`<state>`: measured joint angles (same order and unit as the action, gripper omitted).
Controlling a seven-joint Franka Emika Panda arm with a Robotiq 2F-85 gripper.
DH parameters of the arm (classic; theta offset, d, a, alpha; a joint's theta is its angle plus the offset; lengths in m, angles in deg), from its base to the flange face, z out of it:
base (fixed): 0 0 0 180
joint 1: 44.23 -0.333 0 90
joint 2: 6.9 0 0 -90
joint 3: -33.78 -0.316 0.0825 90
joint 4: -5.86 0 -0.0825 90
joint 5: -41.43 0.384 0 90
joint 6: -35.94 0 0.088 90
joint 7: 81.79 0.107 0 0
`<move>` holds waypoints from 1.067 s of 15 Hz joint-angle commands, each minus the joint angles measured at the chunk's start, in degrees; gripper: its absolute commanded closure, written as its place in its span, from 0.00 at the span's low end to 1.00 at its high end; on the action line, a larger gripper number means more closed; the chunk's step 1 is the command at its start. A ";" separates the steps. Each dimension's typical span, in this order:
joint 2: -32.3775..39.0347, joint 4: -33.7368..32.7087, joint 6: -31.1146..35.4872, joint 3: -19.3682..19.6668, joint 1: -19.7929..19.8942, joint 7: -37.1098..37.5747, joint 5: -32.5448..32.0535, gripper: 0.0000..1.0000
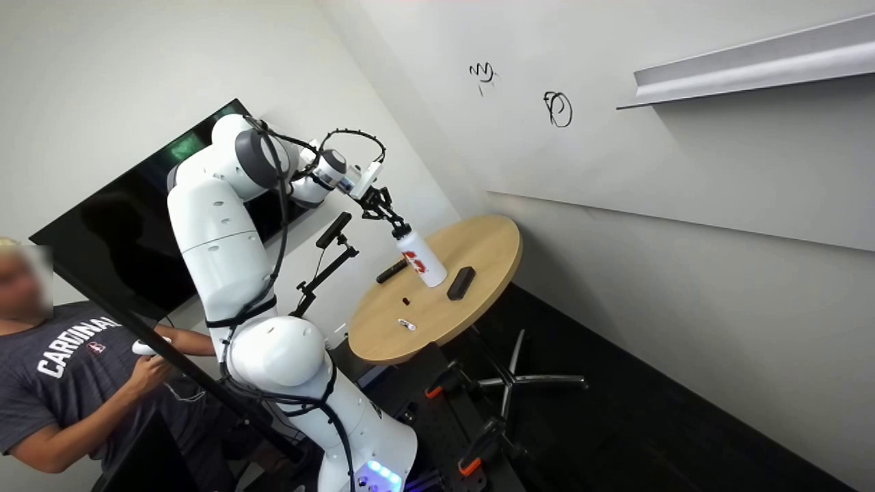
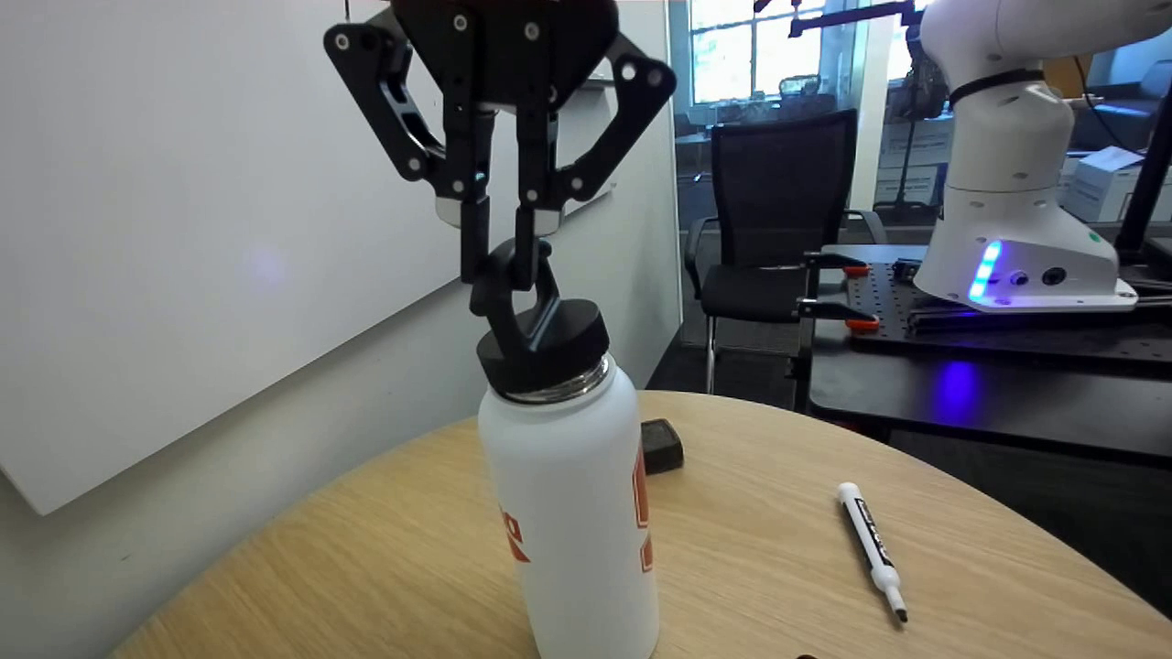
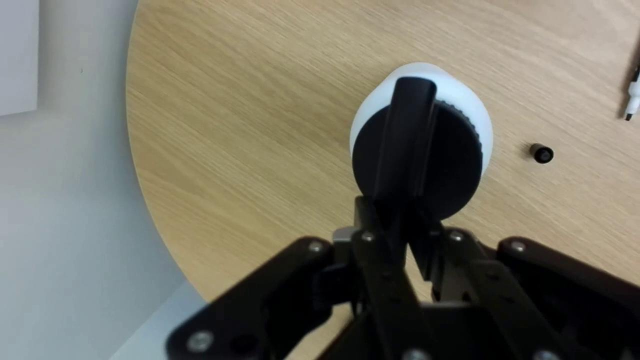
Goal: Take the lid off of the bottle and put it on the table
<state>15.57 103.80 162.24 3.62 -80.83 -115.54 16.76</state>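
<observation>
The white bottle (image 1: 431, 263) with red print stands on the round light-wood table (image 1: 489, 246); it also shows in an exterior view (image 2: 577, 513) and the wrist view (image 3: 475, 112). Its black lid (image 2: 558, 343) with a loop handle sits on the bottle's mouth, with a silvery metal rim showing under its edge. My gripper (image 2: 500, 264) is shut on the top of the loop handle, one finger on each side. In the wrist view the gripper (image 3: 395, 215) hides part of the handle and the lid (image 3: 452, 160). I cannot tell whether the lid is loose.
A black eraser (image 1: 461, 283) lies close beside the bottle. A white marker (image 2: 874, 554) and a small black cap (image 3: 541, 153) lie on the table. A long dark object (image 1: 391, 271) is at the table's edge. A whiteboard wall (image 2: 229, 229) stands near the table.
</observation>
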 commanded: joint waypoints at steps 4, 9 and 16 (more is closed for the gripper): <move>-1.10 -1.09 -5.29 0.89 -1.27 -3.93 1.27 0.95; -2.28 -1.05 -7.44 0.84 -1.81 -5.86 1.33 0.95; -4.44 -0.64 -6.82 0.66 -2.06 -7.25 1.35 0.95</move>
<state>14.10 102.91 157.28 3.70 -82.30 -120.77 16.99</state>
